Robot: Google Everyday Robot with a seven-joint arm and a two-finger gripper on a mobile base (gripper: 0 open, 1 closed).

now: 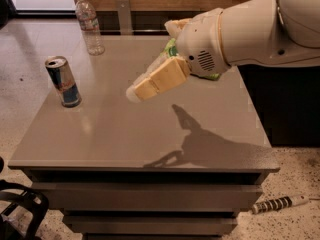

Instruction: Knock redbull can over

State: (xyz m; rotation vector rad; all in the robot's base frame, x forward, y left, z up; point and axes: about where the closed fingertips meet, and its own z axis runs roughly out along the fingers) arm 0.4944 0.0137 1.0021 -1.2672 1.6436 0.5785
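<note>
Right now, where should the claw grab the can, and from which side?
Grip the can round its middle, from the side facing the claw, which hovers above the table. The can stands upright, slim and round, with nothing between them.

Arm (250,34) stretched leftward, jaws mid-air, angled downward

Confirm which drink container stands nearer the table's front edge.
The redbull can, at the left edge; the bottle stands at the back. The gripper hovers above the table, right of the can.
</note>
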